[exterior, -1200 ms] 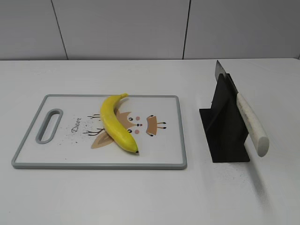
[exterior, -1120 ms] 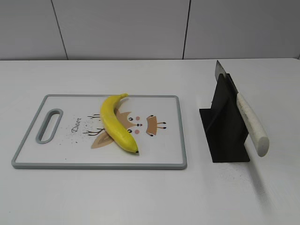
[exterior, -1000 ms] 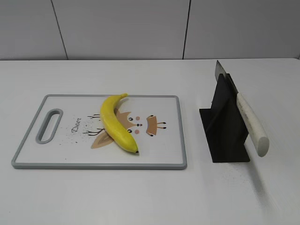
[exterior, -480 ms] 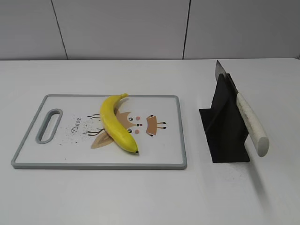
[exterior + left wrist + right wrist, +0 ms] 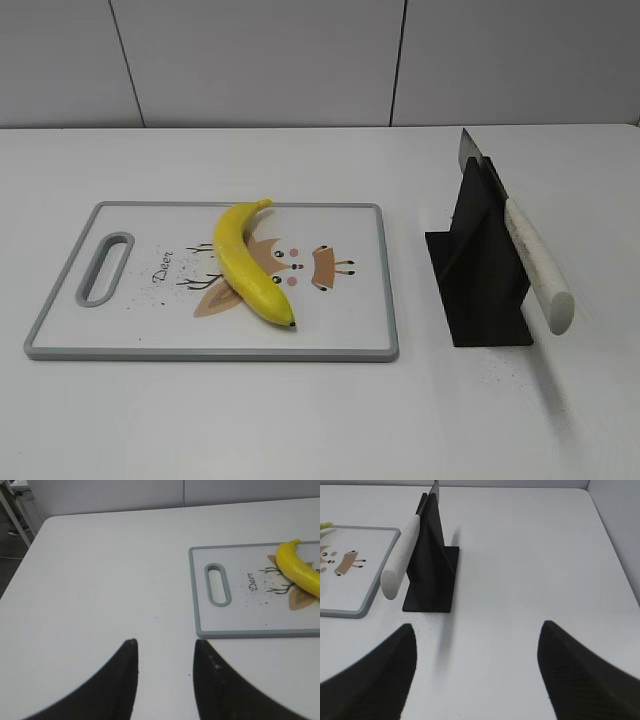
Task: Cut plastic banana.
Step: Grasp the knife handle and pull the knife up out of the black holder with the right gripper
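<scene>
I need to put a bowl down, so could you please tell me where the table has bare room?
Bare table runs along the front of the cutting board and behind it to the wall. The strip between board and knife stand is narrow; the plastic banana fills the board's middle.

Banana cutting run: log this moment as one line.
banana: whole, on cutting board | knife: in black stand | left tool: open, empty | right tool: open, empty
</scene>
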